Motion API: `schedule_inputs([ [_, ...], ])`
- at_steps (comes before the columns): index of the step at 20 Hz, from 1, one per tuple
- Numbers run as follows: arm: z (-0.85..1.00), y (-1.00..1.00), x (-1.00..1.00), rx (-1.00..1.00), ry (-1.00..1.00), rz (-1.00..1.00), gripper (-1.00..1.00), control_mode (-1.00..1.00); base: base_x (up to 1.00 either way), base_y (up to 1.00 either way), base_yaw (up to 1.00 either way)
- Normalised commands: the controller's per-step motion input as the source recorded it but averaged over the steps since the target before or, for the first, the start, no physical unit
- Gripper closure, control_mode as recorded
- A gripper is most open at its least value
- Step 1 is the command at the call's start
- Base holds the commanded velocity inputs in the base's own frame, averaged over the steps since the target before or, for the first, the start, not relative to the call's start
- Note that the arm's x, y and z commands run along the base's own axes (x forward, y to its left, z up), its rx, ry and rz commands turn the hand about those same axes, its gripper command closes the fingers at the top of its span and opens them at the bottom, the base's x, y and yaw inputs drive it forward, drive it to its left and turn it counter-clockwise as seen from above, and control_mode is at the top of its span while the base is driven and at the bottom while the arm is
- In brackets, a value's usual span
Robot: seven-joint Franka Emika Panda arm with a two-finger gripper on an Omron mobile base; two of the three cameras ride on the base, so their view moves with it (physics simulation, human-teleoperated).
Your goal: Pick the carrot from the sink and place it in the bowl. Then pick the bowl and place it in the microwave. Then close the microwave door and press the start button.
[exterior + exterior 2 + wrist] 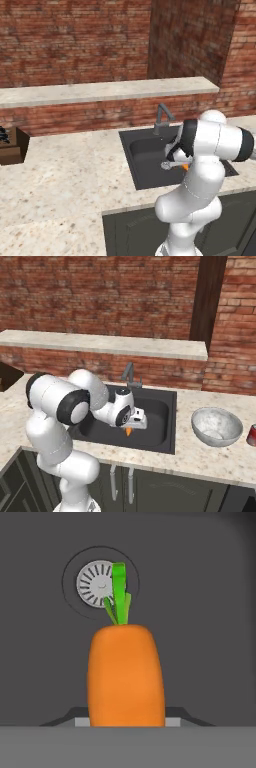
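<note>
Claw [127, 722] around carrot [126, 674], green top toward drain [97, 583].

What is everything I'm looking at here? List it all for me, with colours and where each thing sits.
carrot: one, bright orange with a green top, between the gripper's fingers over the sink floor
sink: one, dark charcoal, set in the counter
drain: one, round, silver, in the sink floor beyond the carrot
faucet: one, dark grey, behind the sink
bowl: one, pale grey-white, on the counter right of the sink
can: one, red, at the picture's edge right of the bowl
counter: speckled beige
ledge: beige, on brick
gripper: one, white, closed on the carrot
</note>
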Motion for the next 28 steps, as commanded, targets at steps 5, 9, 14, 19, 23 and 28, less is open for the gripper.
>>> schedule_inputs([
  [5,1.00,0.00,-0.58,0.00,0.01,-0.04,1.00,-1.00,0.00,0.00,0.00],
  [9,1.00,-0.14,-0.43,0.00,0.06,-0.09,1.00,-1.00,0.00,0.00,0.00],
  [14,0.97,-0.41,-0.11,0.00,0.07,-0.15,1.00,-1.00,0.00,0.00,0.00],
  [19,0.55,-0.87,-0.01,0.00,0.01,-0.14,1.00,-1.00,0.00,0.00,0.00],
  [23,0.55,-1.00,-0.06,0.00,-0.08,-0.04,1.00,-1.00,0.00,0.00,0.00],
  [28,0.51,-0.97,0.00,-0.10,-0.05,0.05,1.00,-1.00,0.00,0.00,0.00],
])
